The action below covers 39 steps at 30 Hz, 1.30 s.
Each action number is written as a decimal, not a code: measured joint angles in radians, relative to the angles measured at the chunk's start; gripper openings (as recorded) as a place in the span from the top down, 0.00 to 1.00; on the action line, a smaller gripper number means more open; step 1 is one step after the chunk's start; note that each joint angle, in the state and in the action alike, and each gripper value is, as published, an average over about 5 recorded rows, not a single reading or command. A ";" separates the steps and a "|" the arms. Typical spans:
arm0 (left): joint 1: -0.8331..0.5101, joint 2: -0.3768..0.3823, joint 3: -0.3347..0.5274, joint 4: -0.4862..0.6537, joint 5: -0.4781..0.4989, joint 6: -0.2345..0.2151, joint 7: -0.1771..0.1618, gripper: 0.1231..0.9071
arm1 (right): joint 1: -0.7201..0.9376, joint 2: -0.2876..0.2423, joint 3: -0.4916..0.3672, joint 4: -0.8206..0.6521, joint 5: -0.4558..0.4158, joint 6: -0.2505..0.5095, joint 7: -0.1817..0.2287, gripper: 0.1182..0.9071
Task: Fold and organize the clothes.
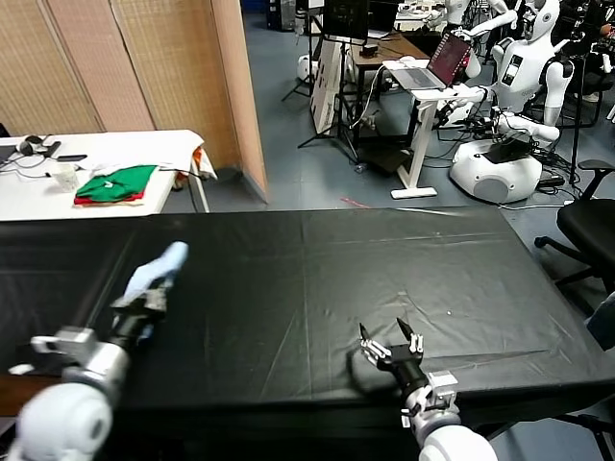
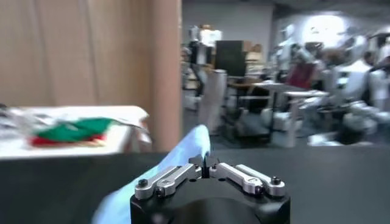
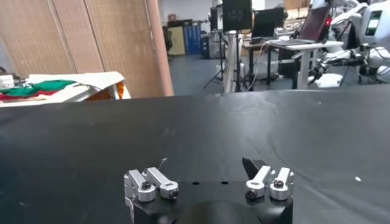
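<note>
Head view: left end effector [image 1: 152,300] grips pale-blue T-shirt [image 1: 157,272]; right end effector [image 1: 391,348] wide over black table [image 1: 317,279].

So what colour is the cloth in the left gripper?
Pale light blue. The cloth pinched by the left gripper shows best in the head view.

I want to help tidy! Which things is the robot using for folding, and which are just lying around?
For the job:
- light-blue T-shirt, held by the left gripper
- right gripper, open over the black table

Just lying about:
- green and red folded clothes on the white table
- laptop
</note>
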 joint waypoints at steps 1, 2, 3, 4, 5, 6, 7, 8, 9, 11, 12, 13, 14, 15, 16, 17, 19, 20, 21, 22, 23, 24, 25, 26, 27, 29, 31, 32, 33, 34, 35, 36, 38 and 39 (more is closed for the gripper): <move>-0.012 -0.025 0.035 0.008 0.009 -0.001 -0.001 0.95 | -0.002 0.000 0.001 0.001 0.000 0.000 0.000 0.00; -0.024 -0.050 0.069 0.018 0.017 -0.002 -0.001 0.95 | -0.003 0.000 0.001 0.001 0.002 0.000 -0.001 0.00; -0.035 -0.073 0.099 0.028 0.026 -0.003 -0.001 0.95 | -0.003 0.000 0.001 0.001 0.006 -0.001 -0.001 0.00; -0.045 -0.094 0.126 0.038 0.036 -0.004 -0.002 0.95 | -0.001 -0.001 0.001 0.002 0.012 -0.003 -0.001 0.00; -0.054 -0.112 0.151 0.048 0.046 -0.005 -0.002 0.95 | 0.001 -0.003 -0.001 0.003 0.022 -0.008 -0.002 0.00; -0.060 -0.128 0.171 0.057 0.056 -0.004 -0.002 0.95 | 0.003 -0.004 -0.003 0.004 0.034 -0.013 -0.002 0.00; -0.065 -0.140 0.188 0.065 0.064 -0.004 -0.002 0.93 | 0.007 -0.006 -0.005 0.005 0.048 -0.022 -0.002 0.00; -0.068 -0.150 0.202 0.072 0.071 -0.004 -0.001 0.91 | 0.012 -0.009 -0.007 0.005 0.064 -0.031 -0.002 0.00; -0.069 -0.158 0.214 0.076 0.076 -0.005 0.002 0.87 | 0.018 -0.012 -0.011 0.006 0.082 -0.043 -0.001 0.00; -0.069 -0.166 0.229 0.079 0.081 -0.007 0.009 0.73 | 0.034 -0.019 -0.019 0.005 0.122 -0.068 0.002 0.00; -0.069 -0.168 0.233 0.078 0.080 -0.009 0.013 0.66 | 0.045 -0.023 -0.025 0.003 0.144 -0.081 0.006 0.00; -0.068 -0.169 0.235 0.076 0.076 -0.013 0.018 0.56 | 0.056 -0.027 -0.032 0.000 0.167 -0.093 0.010 0.00; -0.068 -0.169 0.235 0.074 0.072 -0.017 0.024 0.49 | 0.069 -0.031 -0.039 -0.003 0.190 -0.105 0.016 0.00; -0.068 -0.168 0.235 0.071 0.067 -0.023 0.030 0.42 | 0.083 -0.034 -0.048 -0.007 0.215 -0.117 0.023 0.00; -0.068 -0.166 0.233 0.068 0.064 -0.030 0.035 0.32 | 0.098 -0.036 -0.058 -0.012 0.239 -0.129 0.031 0.00; -0.068 -0.163 0.229 0.065 0.063 -0.037 0.039 0.25 | 0.114 -0.037 -0.069 -0.017 0.261 -0.139 0.038 0.00; -0.069 -0.155 0.219 0.061 0.065 -0.051 0.043 0.11 | 0.145 -0.035 -0.094 -0.028 0.303 -0.161 0.055 0.00; -0.069 -0.150 0.212 0.059 0.069 -0.056 0.043 0.07 | 0.161 -0.032 -0.109 -0.034 0.321 -0.171 0.063 0.00; -0.068 -0.144 0.204 0.057 0.073 -0.062 0.042 0.04 | 0.176 -0.027 -0.124 -0.041 0.337 -0.179 0.071 0.00; -0.067 -0.138 0.196 0.056 0.079 -0.067 0.041 0.02 | 0.192 -0.022 -0.140 -0.049 0.351 -0.187 0.079 0.00; -0.064 -0.132 0.187 0.054 0.086 -0.073 0.039 0.01 | 0.207 -0.015 -0.157 -0.058 0.362 -0.192 0.085 0.00; -0.061 -0.127 0.177 0.053 0.094 -0.078 0.038 0.01 | 0.222 -0.008 -0.174 -0.067 0.369 -0.196 0.089 0.00; -0.057 -0.122 0.168 0.051 0.102 -0.083 0.037 0.00 | 0.236 0.000 -0.191 -0.077 0.373 -0.198 0.092 0.00; -0.053 -0.119 0.159 0.049 0.110 -0.088 0.035 0.00 | 0.249 0.008 -0.209 -0.087 0.375 -0.200 0.095 0.00; -0.048 -0.117 0.151 0.046 0.117 -0.092 0.034 0.00 | 0.262 0.016 -0.225 -0.097 0.377 -0.201 0.096 0.00; -0.039 -0.116 0.135 0.041 0.131 -0.099 0.033 0.00 | 0.283 0.029 -0.256 -0.117 0.381 -0.202 0.100 0.00; -0.029 -0.118 0.122 0.036 0.142 -0.105 0.033 0.00 | 0.301 0.041 -0.282 -0.136 0.387 -0.203 0.103 0.00; -0.025 -0.119 0.116 0.033 0.146 -0.107 0.032 0.00 | 0.310 0.047 -0.293 -0.146 0.392 -0.203 0.104 0.00; -0.021 -0.120 0.110 0.032 0.149 -0.110 0.032 0.00 | 0.318 0.052 -0.303 -0.156 0.397 -0.204 0.106 0.00; -0.017 -0.121 0.104 0.030 0.150 -0.111 0.031 0.00 | 0.325 0.057 -0.311 -0.167 0.403 -0.204 0.107 0.00; -0.012 -0.122 0.098 0.028 0.152 -0.113 0.030 0.00 | 0.331 0.062 -0.318 -0.178 0.407 -0.203 0.107 0.01; -0.009 -0.123 0.093 0.027 0.153 -0.115 0.029 0.00 | 0.337 0.066 -0.323 -0.189 0.412 -0.203 0.107 0.02; 0.000 -0.125 0.083 0.024 0.155 -0.119 0.027 0.00 | 0.346 0.074 -0.332 -0.210 0.417 -0.202 0.104 0.05; 0.004 -0.126 0.078 0.024 0.157 -0.120 0.026 0.00 | 0.350 0.077 -0.335 -0.220 0.419 -0.201 0.102 0.06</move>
